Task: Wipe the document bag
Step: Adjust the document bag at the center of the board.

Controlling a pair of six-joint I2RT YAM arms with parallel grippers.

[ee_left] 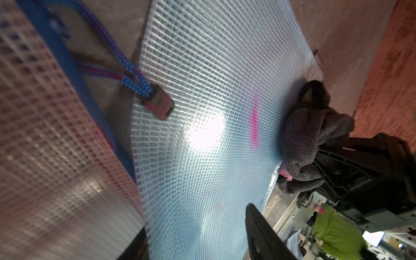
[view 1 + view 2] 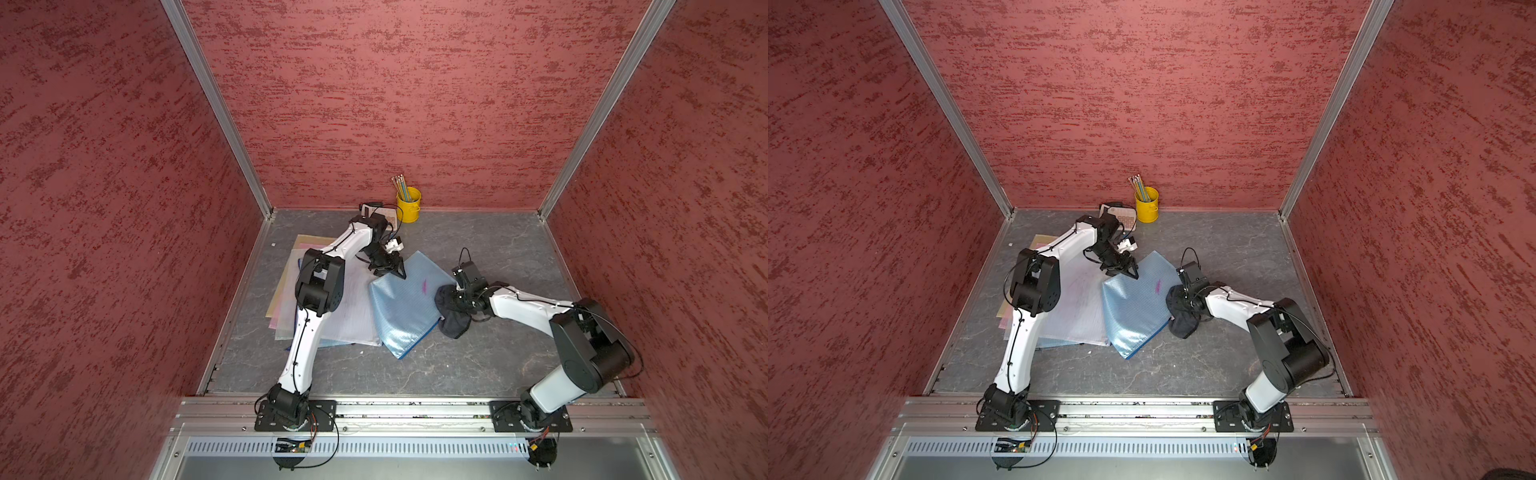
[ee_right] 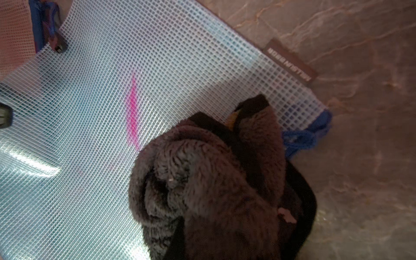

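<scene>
On worktop, both top views: blue mesh document bag mid-worktop, just beside paper pile; left end effector at bag's far edge. Left wrist: fingers part-way apart, bag edge between them, no firm grip visible. Right wrist: right end effector clamped tight on dark cloth, cloth touching bag near pink mark.

Blue mesh document bag lying on table, pink streak on top; dark cloth at its edge
</scene>
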